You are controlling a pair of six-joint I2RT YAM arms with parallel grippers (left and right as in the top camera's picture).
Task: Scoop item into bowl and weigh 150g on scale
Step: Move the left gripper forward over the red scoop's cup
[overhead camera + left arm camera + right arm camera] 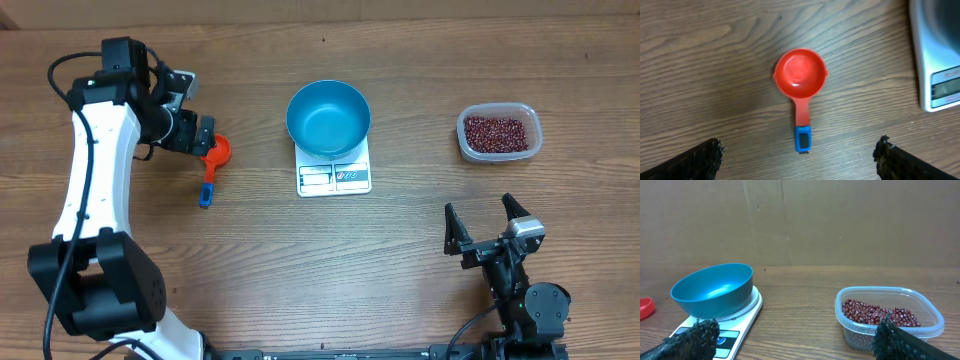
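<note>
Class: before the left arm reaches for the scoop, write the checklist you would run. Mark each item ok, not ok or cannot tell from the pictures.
1. Left gripper open over the scoop: ok.
2. Scoop lying cup up, empty, nothing on its handle: ok.
3. Bowl sitting on the scale, empty: ok.
4. Beans in the uncovered tub: ok.
5. Scale reads zero: cannot tell, display illegible.
6. Right gripper open, apart from the tub: ok.
</note>
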